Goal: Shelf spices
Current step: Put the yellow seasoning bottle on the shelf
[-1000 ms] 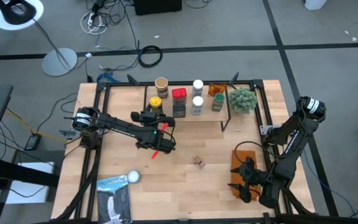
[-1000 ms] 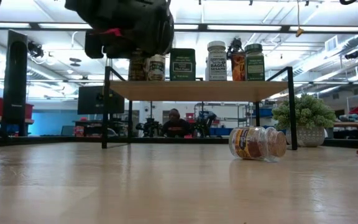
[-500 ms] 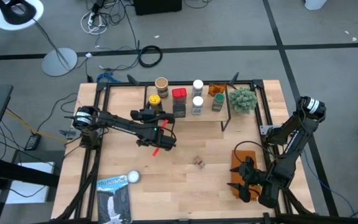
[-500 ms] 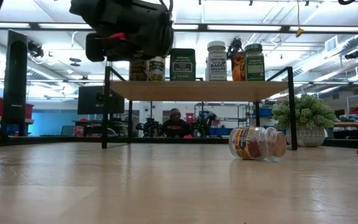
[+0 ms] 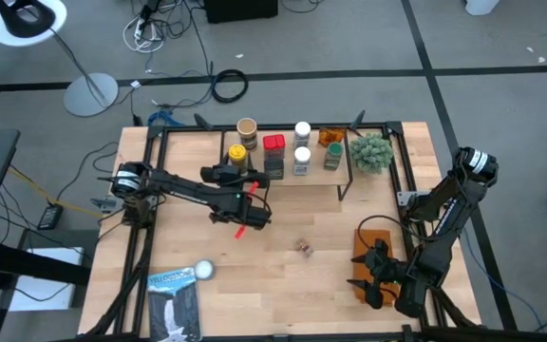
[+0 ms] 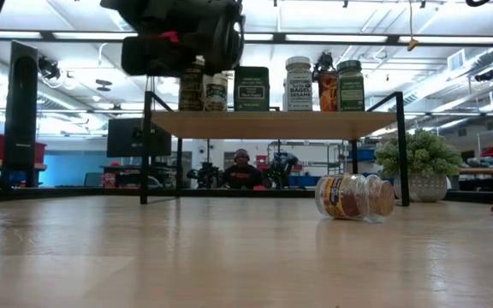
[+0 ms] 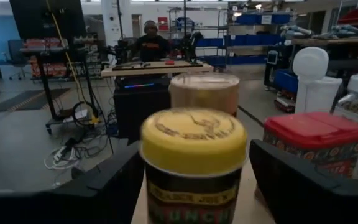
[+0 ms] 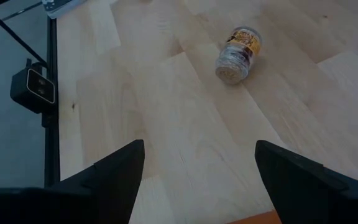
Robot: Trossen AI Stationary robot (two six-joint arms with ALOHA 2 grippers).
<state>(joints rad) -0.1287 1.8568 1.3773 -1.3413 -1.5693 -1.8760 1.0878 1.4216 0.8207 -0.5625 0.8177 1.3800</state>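
Observation:
The shelf (image 5: 316,179) stands at the table's far side, with several spice jars and tins upright on its board (image 6: 272,125). My left gripper (image 5: 237,169) reaches level to the shelf's left end. It is open, one finger on each side of a yellow-lidded jar (image 7: 193,134) that stands on the board; I see no touch. One more spice jar (image 5: 304,246) lies on its side on the tabletop, also seen in the low view (image 6: 353,197). My right gripper (image 8: 201,149) hovers open near the table's front right, with that fallen jar (image 8: 236,53) ahead of it.
A small green plant (image 5: 371,152) stands right of the shelf. An orange cloth (image 5: 376,239) lies under my right arm. A blue-and-white booklet (image 5: 174,302) and a white round object (image 5: 203,271) lie at the front left. Bare wood spreads around the fallen jar.

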